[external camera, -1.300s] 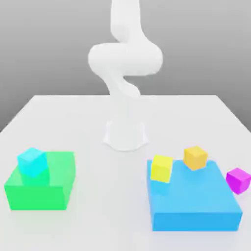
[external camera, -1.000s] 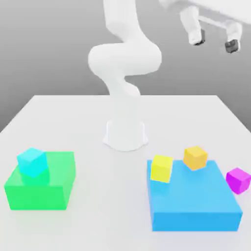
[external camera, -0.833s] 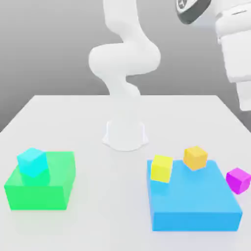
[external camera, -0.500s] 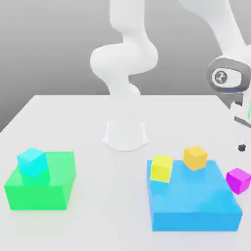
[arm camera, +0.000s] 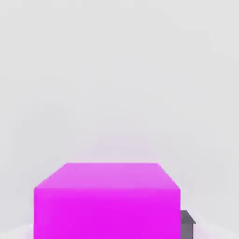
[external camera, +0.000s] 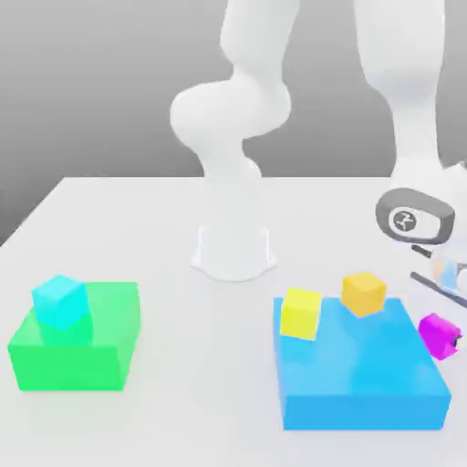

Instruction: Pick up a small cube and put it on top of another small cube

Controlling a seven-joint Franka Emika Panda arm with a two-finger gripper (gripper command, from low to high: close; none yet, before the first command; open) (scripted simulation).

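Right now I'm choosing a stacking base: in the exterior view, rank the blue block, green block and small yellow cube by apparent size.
1. Flat blue block
2. Green block
3. Small yellow cube

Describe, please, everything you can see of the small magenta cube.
The magenta cube is a small, plain, matte block of one even colour. It sits on the white table at the exterior view's right, beside the big blue block. The gripper has come down on it; a dark fingertip flanks it.

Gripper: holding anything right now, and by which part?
The gripper is closed around the magenta cube, fingers on its opposite side faces; the cube sits on the table, not yet lifted.
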